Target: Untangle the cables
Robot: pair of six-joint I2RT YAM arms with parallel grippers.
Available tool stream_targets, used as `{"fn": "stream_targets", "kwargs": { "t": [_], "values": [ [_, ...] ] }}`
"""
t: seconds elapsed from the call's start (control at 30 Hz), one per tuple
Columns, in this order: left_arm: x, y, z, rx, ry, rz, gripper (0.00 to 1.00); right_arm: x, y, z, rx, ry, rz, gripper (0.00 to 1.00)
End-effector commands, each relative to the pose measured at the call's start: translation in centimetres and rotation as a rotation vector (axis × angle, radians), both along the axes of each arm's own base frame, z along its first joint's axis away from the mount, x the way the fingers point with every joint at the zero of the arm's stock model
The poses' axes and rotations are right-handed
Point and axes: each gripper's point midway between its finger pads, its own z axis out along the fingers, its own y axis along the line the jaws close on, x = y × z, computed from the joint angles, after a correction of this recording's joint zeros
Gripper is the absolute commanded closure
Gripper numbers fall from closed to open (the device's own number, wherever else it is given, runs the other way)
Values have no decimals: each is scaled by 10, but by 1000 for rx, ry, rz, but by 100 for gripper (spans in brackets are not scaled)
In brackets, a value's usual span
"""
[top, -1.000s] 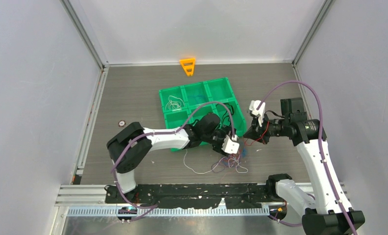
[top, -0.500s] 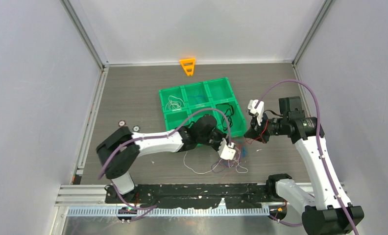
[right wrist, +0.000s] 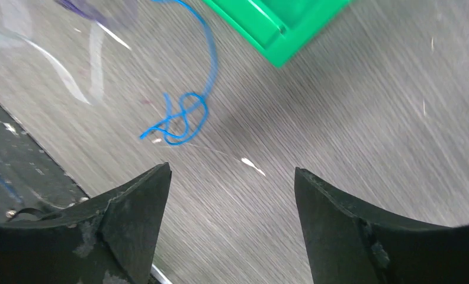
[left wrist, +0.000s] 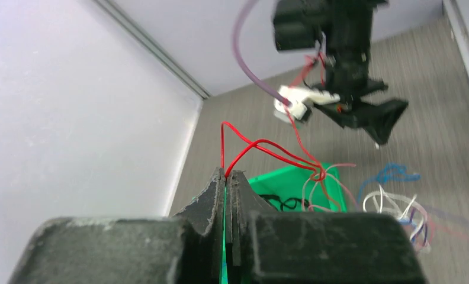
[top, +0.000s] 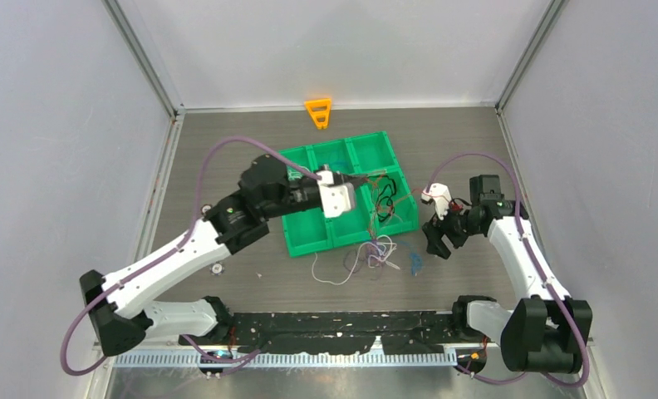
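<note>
The cables lie partly in a loose white, purple and blue tangle (top: 375,253) on the table in front of the green tray (top: 305,241). My left gripper (top: 365,178) hangs raised over the tray, shut on a red cable (left wrist: 267,148) that rises from its tips (left wrist: 226,173) and droops toward the tangle (left wrist: 398,207). My right gripper (top: 440,248) is open just right of the tangle, low over the table. Nothing lies between its fingers (right wrist: 232,171). A blue cable (right wrist: 182,112) curls on the table just beyond them.
The tray (left wrist: 291,180) has six compartments; a white cable (top: 294,176) and a black cable (top: 384,204) lie in two of them. An orange part (top: 318,112) sits at the back wall. A small silver disc (top: 218,268) lies left of the tray. A black rail (top: 334,324) runs along the near edge.
My left gripper shut on the red cable at the tangle and lifted it up and back over the tray. My right gripper opened, let go of the red cable and dropped toward the table.
</note>
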Motion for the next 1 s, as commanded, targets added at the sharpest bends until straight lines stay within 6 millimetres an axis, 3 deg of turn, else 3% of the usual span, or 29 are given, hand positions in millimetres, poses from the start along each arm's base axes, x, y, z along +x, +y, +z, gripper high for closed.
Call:
{"fn": "stream_targets", "kwargs": {
  "t": [0.0,0.07,0.1,0.23,0.3,0.33,0.37,0.43,0.47,0.5,0.57,0.63,0.7,0.73,0.77,0.8,0.83,0.97],
  "values": [
    [-9,25,48,-92,141,58,100,19,-36,-11,-117,-67,-28,15],
    [-8,29,55,-106,162,82,100,17,-36,4,-55,-55,-42,12],
    [-8,30,56,-105,168,84,100,24,-34,24,-29,-99,-32,10],
    [-6,34,50,-102,244,122,100,11,0,85,191,-197,13,3],
    [-8,36,50,-108,266,131,100,13,-1,92,190,-245,-31,4],
    [-9,38,51,-115,270,134,100,25,-7,95,167,-297,-61,5],
    [-10,40,51,-118,276,133,100,29,-22,81,93,-298,-113,5],
    [-17,42,48,-105,287,113,100,48,-38,80,47,-334,-168,5],
    [-19,43,47,-98,302,109,100,41,-35,81,71,-297,-147,5],
    [-21,44,45,-94,324,113,100,44,-21,104,164,-316,-94,5],
    [-23,46,41,-98,361,115,100,26,10,132,329,-307,12,5],
    [-28,47,40,-126,374,97,100,13,39,148,466,-255,15,5],
    [-32,48,42,-147,376,85,100,16,64,159,527,-302,55,5],
    [-31,49,42,-153,386,96,100,9,73,153,547,-305,67,5],
    [-28,50,42,-156,399,115,100,10,90,162,592,-326,94,5],
    [-27,51,42,-157,407,124,100,4,98,154,607,-326,93,5],
    [-26,51,43,-160,410,127,100,0,115,165,656,-354,142,5],
    [-27,51,50,-184,435,123,100,-11,152,156,696,-397,209,5]
  ]
}}
